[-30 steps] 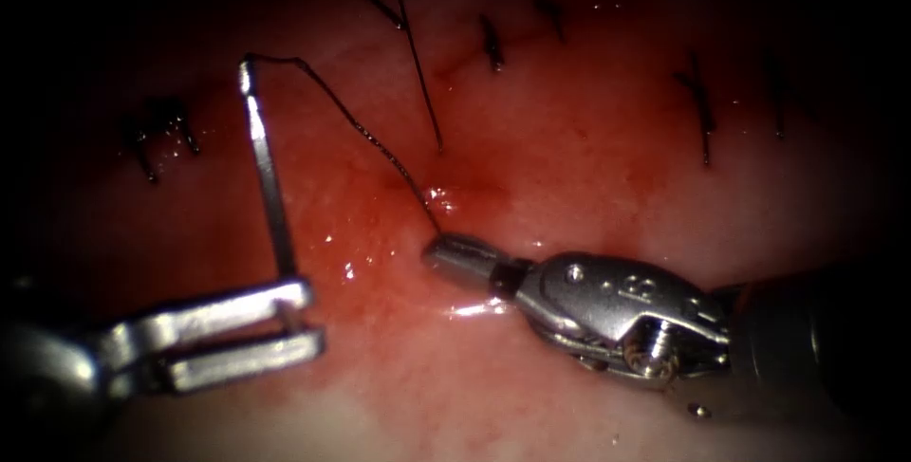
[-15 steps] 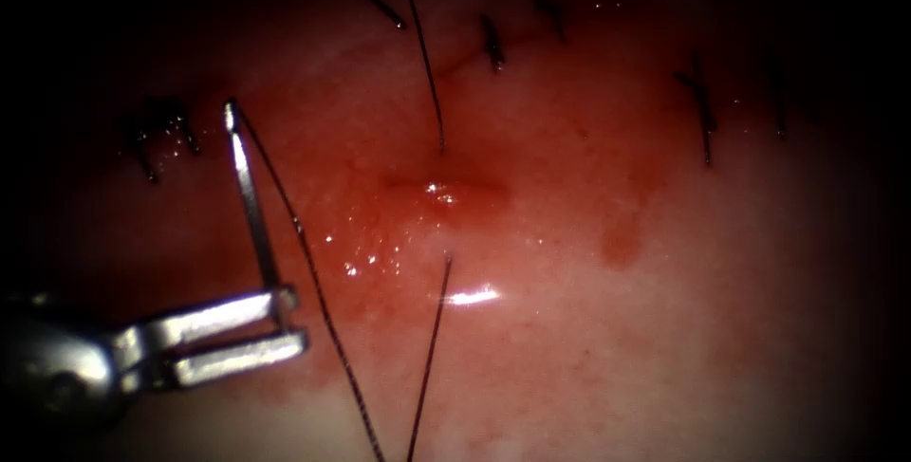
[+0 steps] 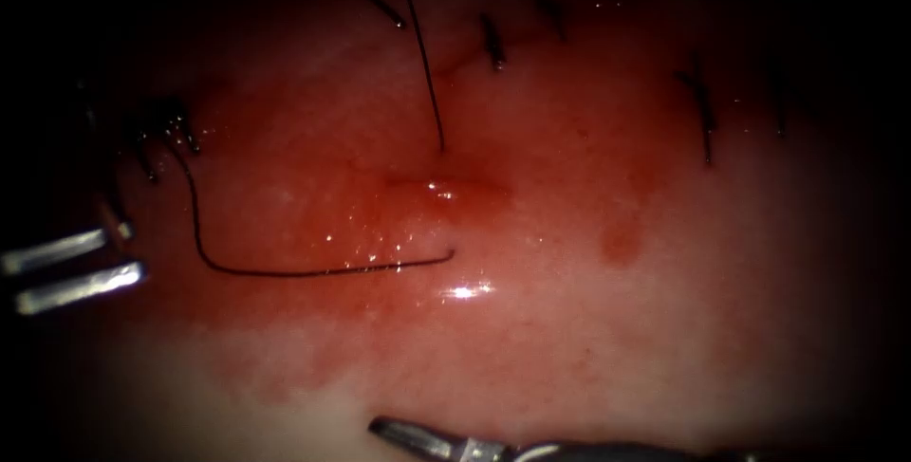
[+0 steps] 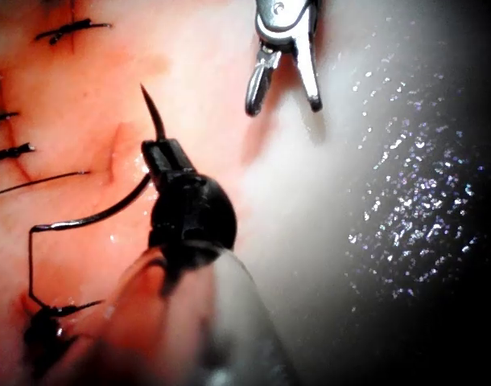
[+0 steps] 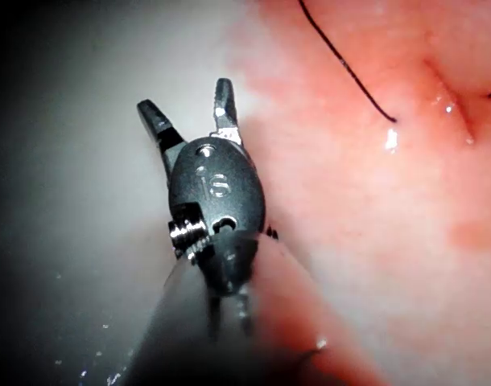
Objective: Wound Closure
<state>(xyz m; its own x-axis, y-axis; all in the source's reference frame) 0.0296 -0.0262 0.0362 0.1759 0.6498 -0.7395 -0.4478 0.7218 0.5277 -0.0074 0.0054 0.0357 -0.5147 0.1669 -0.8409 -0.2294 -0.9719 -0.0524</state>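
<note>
The tissue (image 3: 588,329) has a short open stretch of cut (image 3: 441,185) wet with red fluid. At the far left, my left tool (image 3: 119,255) is shut on the needle (image 4: 92,215) close to its point, which sticks out past the jaws (image 4: 167,153). The needle is out of the tissue. Thread (image 3: 285,272) lies slack on the tissue, running from just below the cut leftward, then curving up towards the left stitch. My right tool (image 3: 394,431) sits low at the front edge, its jaws (image 5: 189,100) open and holding nothing; it is also in the left wrist view (image 4: 283,104).
Dark finished stitches (image 3: 157,139) (image 3: 493,45) (image 3: 702,106) cross the closed line left and right of the open stretch. A second thread (image 3: 427,73) runs from the back down into the tissue just above the cut. Pale tissue lies in front.
The right tool, at the thread beside the cut a second ago, withdrew down and now stands open; the taut thread has dropped slack onto the tissue. The left tool moved left with the needle.
</note>
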